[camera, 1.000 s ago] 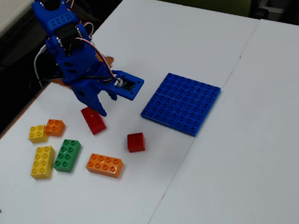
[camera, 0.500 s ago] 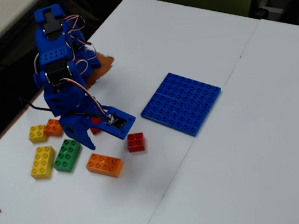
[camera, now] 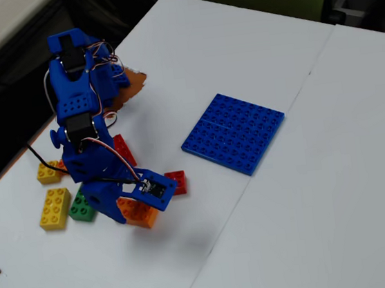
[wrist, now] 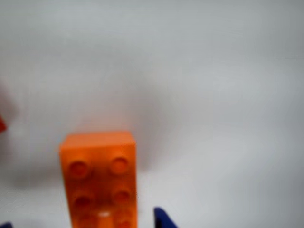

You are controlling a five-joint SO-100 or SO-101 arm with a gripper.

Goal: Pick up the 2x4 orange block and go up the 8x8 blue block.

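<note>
Now: tool (camera: pixel 131 208) low over the 2x4 orange block (wrist: pixel 100 179), fingers apart.
Block lies between the blue fingertips (wrist: pixel 164 219) on the white table (camera: pixel 309 193); contact probably none, wrist view blurred.

The arm (camera: pixel 86 128) hides part of the orange block (camera: pixel 136 213), whose near end the blurred wrist view cuts off

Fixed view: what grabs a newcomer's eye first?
The blue plastic robot arm bends low at the left of the fixed view, its gripper over the long orange studded brick. To the right the large flat blue studded baseplate lies bare on the white table.
</note>
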